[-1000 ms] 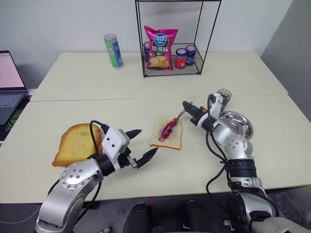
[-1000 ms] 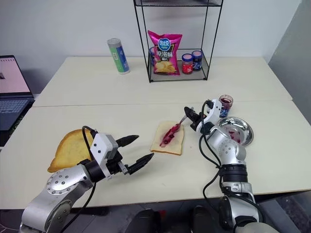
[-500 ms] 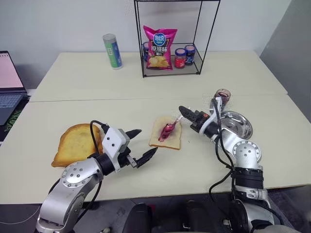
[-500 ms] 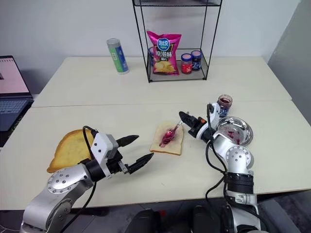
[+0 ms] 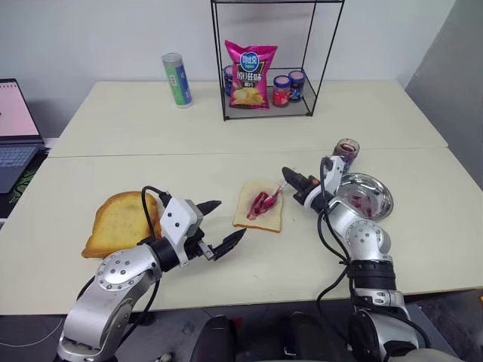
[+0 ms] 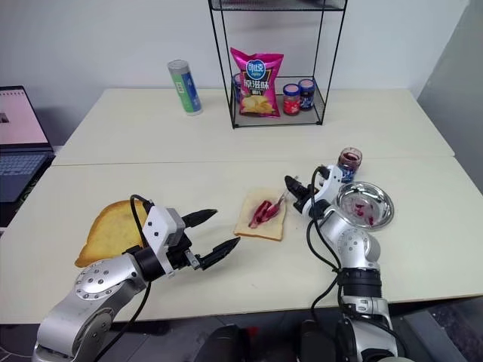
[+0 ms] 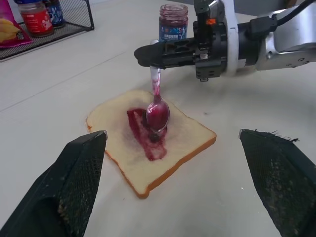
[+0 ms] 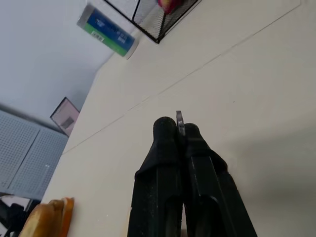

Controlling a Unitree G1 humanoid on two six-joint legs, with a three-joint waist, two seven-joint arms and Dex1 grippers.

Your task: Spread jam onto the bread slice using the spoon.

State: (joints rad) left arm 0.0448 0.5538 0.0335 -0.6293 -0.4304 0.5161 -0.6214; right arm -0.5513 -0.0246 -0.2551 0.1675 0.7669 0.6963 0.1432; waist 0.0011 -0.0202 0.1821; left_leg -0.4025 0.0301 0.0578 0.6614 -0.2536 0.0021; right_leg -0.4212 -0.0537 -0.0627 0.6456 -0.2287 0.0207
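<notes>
The bread slice (image 5: 245, 219) lies flat at the table's middle, with a dark red jam (image 7: 142, 132) smear along its centre. My right gripper (image 5: 287, 176) is shut on the handle of the small silver spoon (image 7: 158, 112). It holds the spoon slanting down from the slice's right side. The spoon's jam-coated bowl rests on the smear near the slice's far right part. My left gripper (image 5: 230, 219) hovers open just left of the slice, its fingers (image 7: 79, 182) spread wide and holding nothing.
Golden toasted slices (image 5: 121, 222) lie at the left. A metal bowl (image 5: 364, 194) with jam traces and an open jam jar (image 5: 347, 149) stand right of my right gripper. A wire rack (image 5: 317, 68) with a chips bag and jars, a green can (image 5: 176, 79) and a laptop (image 5: 15, 128) sit further off.
My right gripper swept the spoon a little over the jam toward the slice's middle and drew back. The left gripper has stayed still and open.
</notes>
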